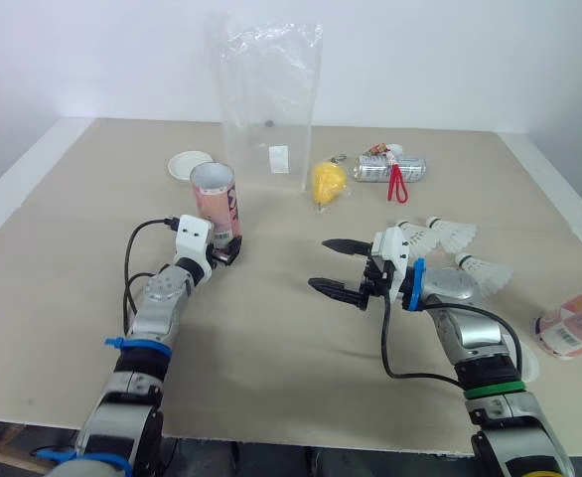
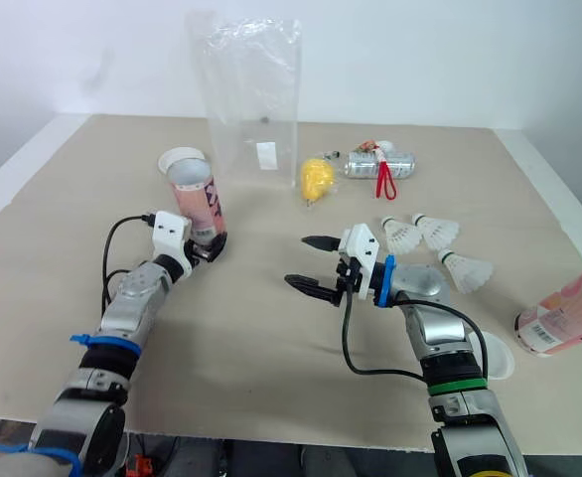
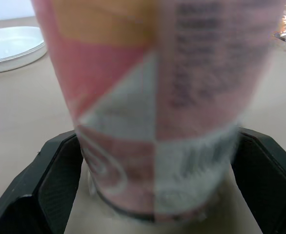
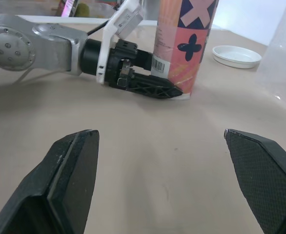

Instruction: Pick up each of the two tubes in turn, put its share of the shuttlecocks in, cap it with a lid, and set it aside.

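Nearest on the table (image 1: 271, 358) was a white lid (image 2: 498, 360), lying flat just beside the right arm. A little farther in, the right gripper (image 1: 321, 263) hung over the bare middle of the table. Its two black fingers (image 1: 346, 245) were spread wide apart and held nothing.

Off at the right edge of the table stood a pink tube. Between that tube and the right gripper were three shuttlecocks (image 1: 450, 235). Two lay close together, and the third was a bit nearer.

On the left side, the left gripper (image 1: 226, 246) was at the bottom of another standing tube (image 1: 215, 199). One finger (image 3: 60, 180) was on each side, and they pinched the tube between them. This pink tube stood straight up on the table with its top open.

Just behind it lay a second white lid (image 1: 189, 164). Farther back in the middle was a yellow thing (image 1: 328, 182). Next to it was a silver can (image 1: 390, 169) on its side with a red loop (image 1: 398, 185). A tall clear plastic bag (image 1: 268, 109) stood at the back.
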`<control>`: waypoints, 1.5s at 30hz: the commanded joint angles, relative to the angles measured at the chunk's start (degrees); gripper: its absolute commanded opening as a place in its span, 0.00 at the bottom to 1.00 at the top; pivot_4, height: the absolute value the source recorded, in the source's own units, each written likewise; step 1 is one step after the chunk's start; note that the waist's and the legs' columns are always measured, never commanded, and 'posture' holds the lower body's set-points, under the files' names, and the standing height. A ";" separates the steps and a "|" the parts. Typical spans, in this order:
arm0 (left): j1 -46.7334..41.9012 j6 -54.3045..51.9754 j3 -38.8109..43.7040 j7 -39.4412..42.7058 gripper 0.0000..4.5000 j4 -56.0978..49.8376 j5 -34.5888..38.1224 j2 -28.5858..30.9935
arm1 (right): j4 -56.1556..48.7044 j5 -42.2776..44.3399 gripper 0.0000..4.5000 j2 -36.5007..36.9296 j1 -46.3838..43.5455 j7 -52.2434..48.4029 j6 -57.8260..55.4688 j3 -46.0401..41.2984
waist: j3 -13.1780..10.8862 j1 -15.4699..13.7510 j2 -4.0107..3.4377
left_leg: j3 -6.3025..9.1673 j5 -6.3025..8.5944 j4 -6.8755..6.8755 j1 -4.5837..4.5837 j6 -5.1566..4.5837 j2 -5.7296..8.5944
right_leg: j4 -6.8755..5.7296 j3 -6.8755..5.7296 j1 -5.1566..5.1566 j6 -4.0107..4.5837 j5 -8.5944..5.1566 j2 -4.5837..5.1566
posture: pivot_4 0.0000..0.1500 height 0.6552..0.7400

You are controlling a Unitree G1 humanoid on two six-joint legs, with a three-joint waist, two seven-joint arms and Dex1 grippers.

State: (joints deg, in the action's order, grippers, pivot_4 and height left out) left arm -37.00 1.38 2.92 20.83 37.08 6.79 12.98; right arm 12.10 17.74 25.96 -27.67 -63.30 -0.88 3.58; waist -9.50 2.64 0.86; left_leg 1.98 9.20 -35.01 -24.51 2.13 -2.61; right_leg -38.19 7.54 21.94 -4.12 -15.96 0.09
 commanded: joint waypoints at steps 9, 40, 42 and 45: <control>-6.39 6.82 1.08 3.99 1.00 13.47 -0.27 0.91 | -5.39 0.76 0.98 0.20 0.65 1.05 -1.59 -0.29 | 0.00 0.02 0.00 | 0.00 -0.02 0.01 -0.03 0.03 0.00 | 0.01 0.01 0.02 -0.02 0.00 0.00 | 1.00 1.00; -4.64 8.48 2.85 3.99 0.89 14.20 0.51 1.99 | -6.14 0.31 1.00 0.25 1.40 1.59 -2.42 0.66 | 0.00 0.12 0.00 | -0.01 -0.01 0.03 -0.04 0.03 0.00 | 0.01 0.01 0.06 -0.03 -0.01 0.00 | 1.00 1.00; -4.65 8.78 2.91 3.80 0.89 14.26 0.47 2.07 | -6.29 0.34 1.00 0.22 1.50 1.69 -2.54 0.64 | 0.00 0.13 0.00 | -0.01 -0.01 0.04 -0.04 0.03 -0.01 | 0.01 0.01 0.06 -0.03 -0.01 0.00 | 1.00 1.00; -4.62 8.93 3.00 3.96 0.89 14.33 0.60 2.31 | -6.07 0.21 1.00 0.19 1.59 1.78 -2.47 0.63 | 0.00 0.13 0.00 | 0.00 -0.01 0.04 -0.04 0.03 -0.01 | 0.01 0.01 0.06 -0.03 -0.01 0.00 | 1.00 1.00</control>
State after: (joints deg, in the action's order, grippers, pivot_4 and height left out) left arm -42.55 10.23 5.00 25.22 50.56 7.75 14.26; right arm 8.16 17.72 25.99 -25.74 -61.86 -3.65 4.51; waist -9.50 2.77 0.86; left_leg 1.97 9.18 -34.98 -24.55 2.16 -2.61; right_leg -38.18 7.55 22.00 -4.14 -15.96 0.09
